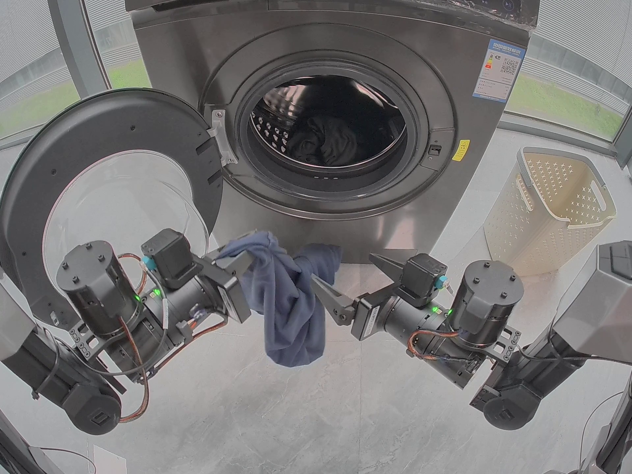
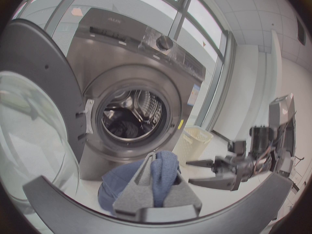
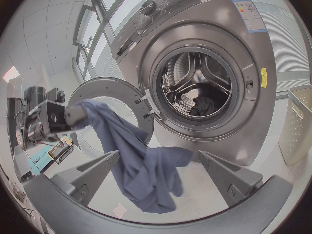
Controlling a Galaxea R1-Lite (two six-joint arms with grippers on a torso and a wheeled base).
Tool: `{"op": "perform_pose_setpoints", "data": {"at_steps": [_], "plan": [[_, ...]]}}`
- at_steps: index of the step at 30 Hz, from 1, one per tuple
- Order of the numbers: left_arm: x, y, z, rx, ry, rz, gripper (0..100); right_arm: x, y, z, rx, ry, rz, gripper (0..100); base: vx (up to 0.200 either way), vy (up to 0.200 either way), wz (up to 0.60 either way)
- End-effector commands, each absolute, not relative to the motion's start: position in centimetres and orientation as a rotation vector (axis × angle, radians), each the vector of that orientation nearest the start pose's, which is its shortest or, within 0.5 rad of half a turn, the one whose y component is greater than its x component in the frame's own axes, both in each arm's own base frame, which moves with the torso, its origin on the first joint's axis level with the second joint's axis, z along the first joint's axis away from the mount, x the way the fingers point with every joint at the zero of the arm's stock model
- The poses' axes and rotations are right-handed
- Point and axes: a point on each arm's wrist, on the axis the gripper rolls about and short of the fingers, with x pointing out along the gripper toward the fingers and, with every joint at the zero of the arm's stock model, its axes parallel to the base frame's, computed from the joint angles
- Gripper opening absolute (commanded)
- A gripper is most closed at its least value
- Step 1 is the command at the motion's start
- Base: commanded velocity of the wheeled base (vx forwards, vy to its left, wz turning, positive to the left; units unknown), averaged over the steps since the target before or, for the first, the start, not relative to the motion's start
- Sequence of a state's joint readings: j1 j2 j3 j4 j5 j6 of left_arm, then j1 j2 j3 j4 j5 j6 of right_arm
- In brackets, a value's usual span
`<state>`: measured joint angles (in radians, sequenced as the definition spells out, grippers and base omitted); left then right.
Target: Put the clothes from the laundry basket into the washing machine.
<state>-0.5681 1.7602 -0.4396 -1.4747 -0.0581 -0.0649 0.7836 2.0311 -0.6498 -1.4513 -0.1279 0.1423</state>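
Left gripper (image 1: 245,261) is clamped on a blue garment (image 1: 289,311) that hangs beside the right gripper (image 1: 343,268), whose jaws stand apart. Behind: washing machine (image 1: 342,34), door (image 1: 99,133) open; laundry basket (image 1: 553,212) to its right. The right wrist view shows most clearly a dark heap (image 3: 203,105), probably clothing, in the drum (image 3: 182,69).

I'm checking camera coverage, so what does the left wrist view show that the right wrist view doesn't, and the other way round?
Left wrist view: a close look at the left tool shut on the blue garment, plus the right tool from outside, open. Right wrist view: the garment's full hanging length below the left tool. Both: the washing machine with its door open, dark clothes in the drum, the laundry basket.
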Motion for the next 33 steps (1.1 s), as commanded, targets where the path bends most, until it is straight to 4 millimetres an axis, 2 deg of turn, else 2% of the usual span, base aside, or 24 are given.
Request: {"op": "perform_pose_setpoints", "data": {"at_steps": [1,4,11,20,33], "plan": [[22.7,-14.3,14.4,-0.066,-0.051,-0.618,0,24.2,24.6,12.1,0.176,-0.030,0.684,100,0.000,0.000,0.00],[22.1,-13.6,12.7,-0.016,0.051,-0.613,0,24.1,25.0,11.9,0.174,-0.025,0.696,100,0.000,0.000,0.00],[22.4,-13.5,12.9,-0.019,0.047,-0.596,0,23.8,25.8,10.6,0.157,0.009,0.715,100,0.000,0.000,0.00],[22.7,-13.9,14.3,-0.036,-0.034,-0.606,0,24.9,26.0,8.2,0.125,0.063,0.687,100,0.000,0.000,0.00],[23.0,-14.3,17.3,-0.076,-0.191,-0.614,0,26.8,26.7,6.2,0.125,0.085,0.651,100,0.000,0.000,0.00]]}}
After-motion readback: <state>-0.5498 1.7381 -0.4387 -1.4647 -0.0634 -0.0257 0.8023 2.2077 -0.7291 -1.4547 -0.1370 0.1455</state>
